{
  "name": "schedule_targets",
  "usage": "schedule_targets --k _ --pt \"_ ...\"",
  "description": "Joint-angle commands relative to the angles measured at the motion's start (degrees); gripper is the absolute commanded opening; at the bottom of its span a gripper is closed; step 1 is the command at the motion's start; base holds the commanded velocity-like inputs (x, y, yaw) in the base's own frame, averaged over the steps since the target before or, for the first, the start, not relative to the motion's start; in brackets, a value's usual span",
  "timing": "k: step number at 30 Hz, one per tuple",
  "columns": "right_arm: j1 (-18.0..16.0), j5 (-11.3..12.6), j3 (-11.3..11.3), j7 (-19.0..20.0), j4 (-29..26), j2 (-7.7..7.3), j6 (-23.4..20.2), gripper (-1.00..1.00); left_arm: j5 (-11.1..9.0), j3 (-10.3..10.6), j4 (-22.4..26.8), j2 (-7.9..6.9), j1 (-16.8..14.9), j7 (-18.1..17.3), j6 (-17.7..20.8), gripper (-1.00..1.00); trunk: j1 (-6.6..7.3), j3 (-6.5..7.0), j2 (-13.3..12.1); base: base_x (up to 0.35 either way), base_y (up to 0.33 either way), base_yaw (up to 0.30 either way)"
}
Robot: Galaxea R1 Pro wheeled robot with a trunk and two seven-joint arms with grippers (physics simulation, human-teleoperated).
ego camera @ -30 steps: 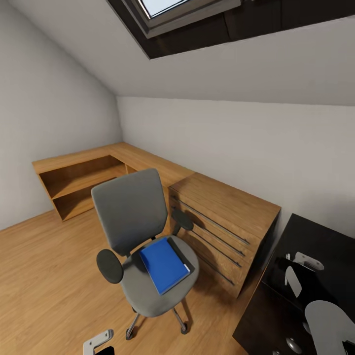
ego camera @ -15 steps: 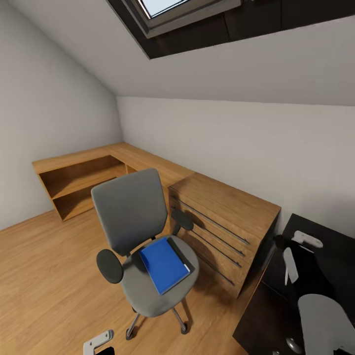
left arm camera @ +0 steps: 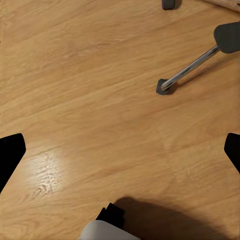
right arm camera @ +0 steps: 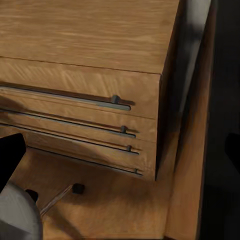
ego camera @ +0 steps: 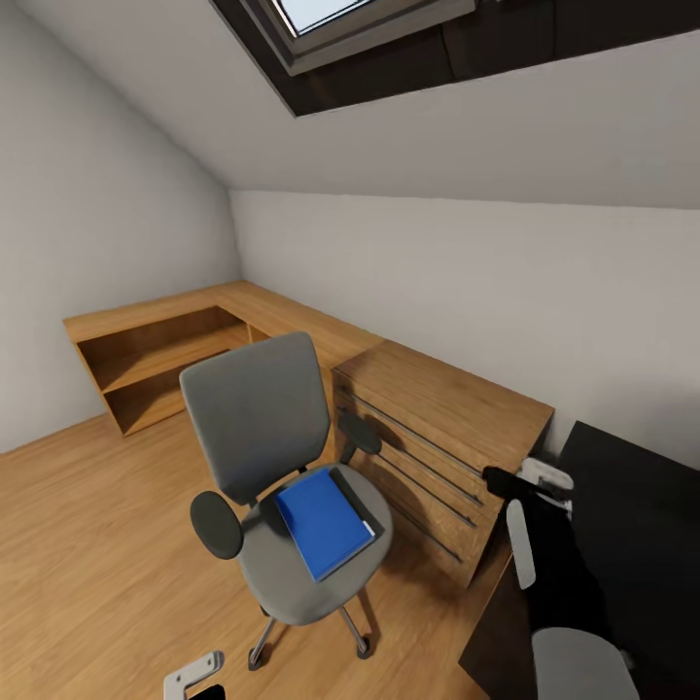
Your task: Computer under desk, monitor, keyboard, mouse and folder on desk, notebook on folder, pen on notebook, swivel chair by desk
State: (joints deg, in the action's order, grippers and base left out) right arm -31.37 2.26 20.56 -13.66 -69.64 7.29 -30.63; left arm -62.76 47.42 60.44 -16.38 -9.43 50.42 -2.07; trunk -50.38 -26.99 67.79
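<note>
The grey swivel chair [ego camera: 261,437] stands on the wood floor in front of a light wood drawer chest. The blue folder [ego camera: 321,522] lies flat on its seat, with a dark grey strip along its right edge; I cannot tell what that strip is. A corner of the glossy black desk [ego camera: 637,491] shows at the lower right. My right gripper [ego camera: 530,478] hovers by the desk's near corner beside the chest, and its fingers stand wide apart in the right wrist view [right arm camera: 120,152]. My left gripper [left arm camera: 120,152] hangs open over bare floor, near a chrome chair leg [left arm camera: 192,66].
The light wood drawer chest [ego camera: 442,433] stands between the chair and the desk. A low wooden shelf unit [ego camera: 156,355] runs along the far walls. A sloped ceiling with a skylight [ego camera: 321,19] hangs above. Open floor lies left of the chair.
My right arm has swung left, from over the black desk to its edge beside the drawer chest. The chair, the folder and my left gripper have not moved.
</note>
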Motion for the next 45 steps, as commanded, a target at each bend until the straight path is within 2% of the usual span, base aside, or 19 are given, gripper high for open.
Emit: schedule_targets --k 1,5,8,11,23,37,40,41,45 --pt "0.19 0.22 -1.57 -0.21 0.0 0.94 -0.29 1.0 -0.39 0.21 0.06 -0.12 -0.08 0.29 -0.21 1.0 0.0 -0.06 0.04 0.0 0.0 0.0" --pt "1.3 0.28 -4.8 -0.14 -0.07 1.46 -0.31 1.0 -0.4 0.22 0.02 -0.14 -0.12 0.31 -0.21 1.0 0.0 -0.06 0.04 0.0 0.0 0.002" --pt "1.5 0.35 -5.27 -0.14 0.21 1.6 -0.22 1.0 -0.48 0.16 -0.24 -0.13 -0.1 0.36 -0.21 1.0 0.0 -0.06 0.04 0.0 0.0 0.111" --pt "1.55 0.35 -6.79 -0.19 0.34 1.88 -0.16 1.0 -0.51 -0.04 -0.74 -0.18 -0.11 0.37 -0.26 1.0 0.0 -0.06 0.04 0.0 0.0 0.238" --pt "1.66 0.28 -10.44 -0.22 2.35 2.12 0.21 1.0 -0.6 -0.27 -1.21 -0.23 -0.1 0.47 -0.3 1.0 0.0 -0.06 0.04 0.0 0.0 0.279" --pt "1.66 0.22 -11.15 -0.18 2.71 2.0 0.26 1.0 -0.49 -0.67 -1.06 -0.26 -0.09 0.43 -0.4 1.0 0.0 -0.13 0.04 0.0 0.0 0.243" --pt "1.66 0.24 -11.21 -0.08 2.55 1.96 0.27 1.0 -0.45 -2.8 -0.34 -0.21 -0.08 0.32 -0.55 1.0 0.0 -0.14 0.04 0.0 0.0 0.026" --pt "1.66 0.3 -11.38 -0.03 2.53 1.95 0.25 1.0 -0.44 -4.32 0.01 -0.16 -0.09 0.04 -0.62 1.0 -0.22 -0.32 0.44 0.0 0.0 0.006" --pt "1.68 0.35 -11.85 0.09 2.59 1.94 0.26 1.0 -0.5 -4.87 0.16 -0.15 -0.1 -0.16 -0.64 1.0 -1.1 -1.03 2.05 0.0 0.0 0.003"
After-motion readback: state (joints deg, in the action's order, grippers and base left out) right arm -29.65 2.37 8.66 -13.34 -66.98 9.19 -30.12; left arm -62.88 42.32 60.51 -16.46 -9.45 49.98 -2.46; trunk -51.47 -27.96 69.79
